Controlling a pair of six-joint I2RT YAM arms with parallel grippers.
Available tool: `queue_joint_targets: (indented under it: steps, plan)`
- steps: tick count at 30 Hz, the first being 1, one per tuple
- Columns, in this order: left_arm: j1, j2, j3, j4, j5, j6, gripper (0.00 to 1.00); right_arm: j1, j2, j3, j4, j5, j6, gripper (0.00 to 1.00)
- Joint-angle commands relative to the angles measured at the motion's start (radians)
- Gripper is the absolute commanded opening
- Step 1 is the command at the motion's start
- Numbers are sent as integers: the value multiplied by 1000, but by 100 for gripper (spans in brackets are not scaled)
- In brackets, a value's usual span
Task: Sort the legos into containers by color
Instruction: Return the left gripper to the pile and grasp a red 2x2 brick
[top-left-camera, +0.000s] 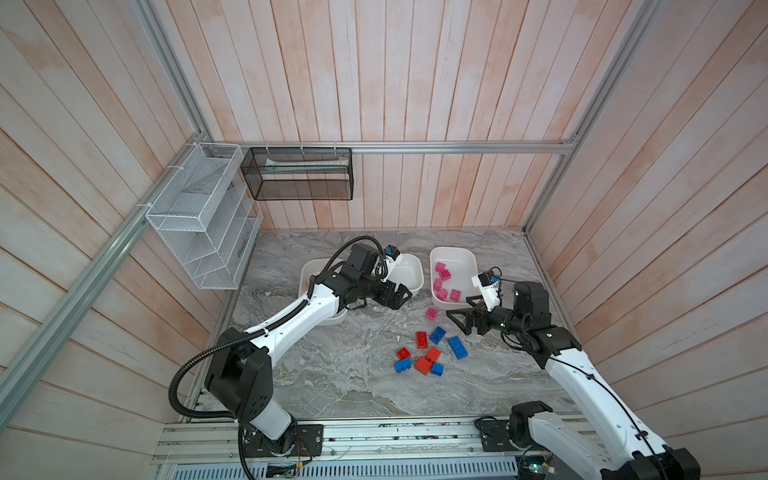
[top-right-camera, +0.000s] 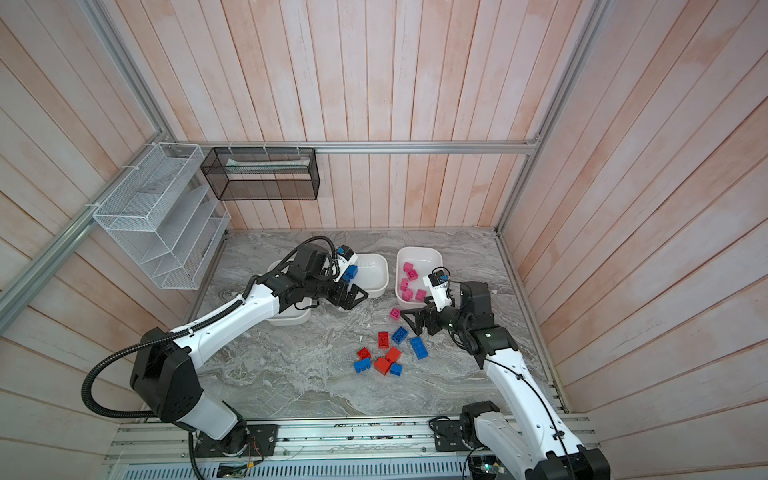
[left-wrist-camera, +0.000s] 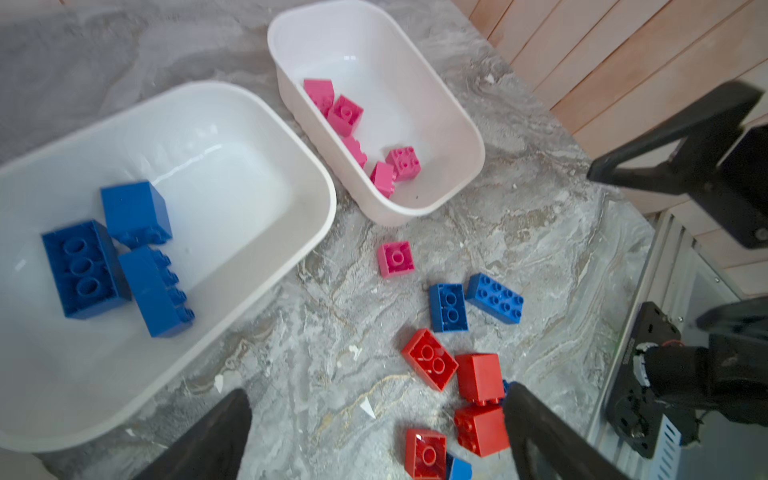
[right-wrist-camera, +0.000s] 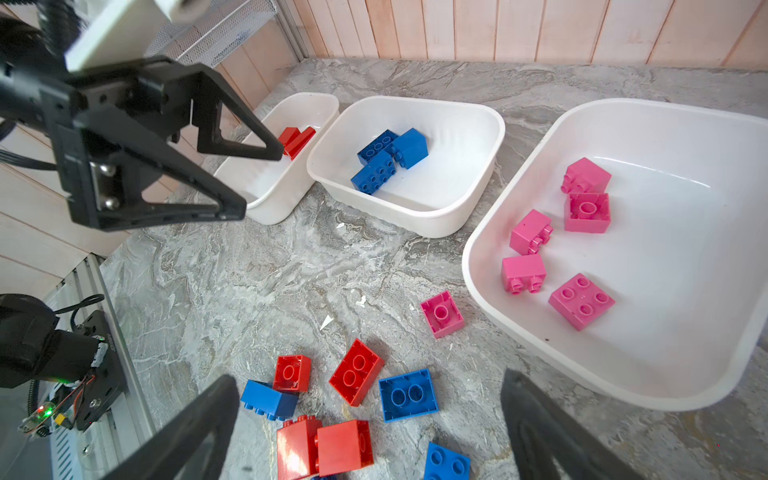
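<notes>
Counting loose legos: four red, four blue, one pink.

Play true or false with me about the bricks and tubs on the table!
1. One pink brick lies on the table, outside the tubs. True.
2. The middle tub holds red ones. False: it holds three blue bricks.
3. The left gripper and the right gripper are both open, holding nothing. True.
4. The tub with pink bricks holds two. False: it holds five.
5. Every red one is in a tub. False: four red bricks lie on the table.
</notes>
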Motion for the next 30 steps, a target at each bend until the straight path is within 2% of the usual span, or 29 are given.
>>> queue_joint_targets:
  steps: [1,9,18,30]
  plan:
    - [-38,-83,-89,-29,-33,-44,97,12,6,31,-8,12,-21,98]
    - [-123,-74,-238,34,-182,-123,90,25,9,26,-6,14,-18,98]
    - [-196,46,-271,58,-168,-59,78,27,-2,18,-16,22,-21,98]
    - [-251,111,-265,51,-152,-28,76,27,-4,20,-22,28,-21,98]
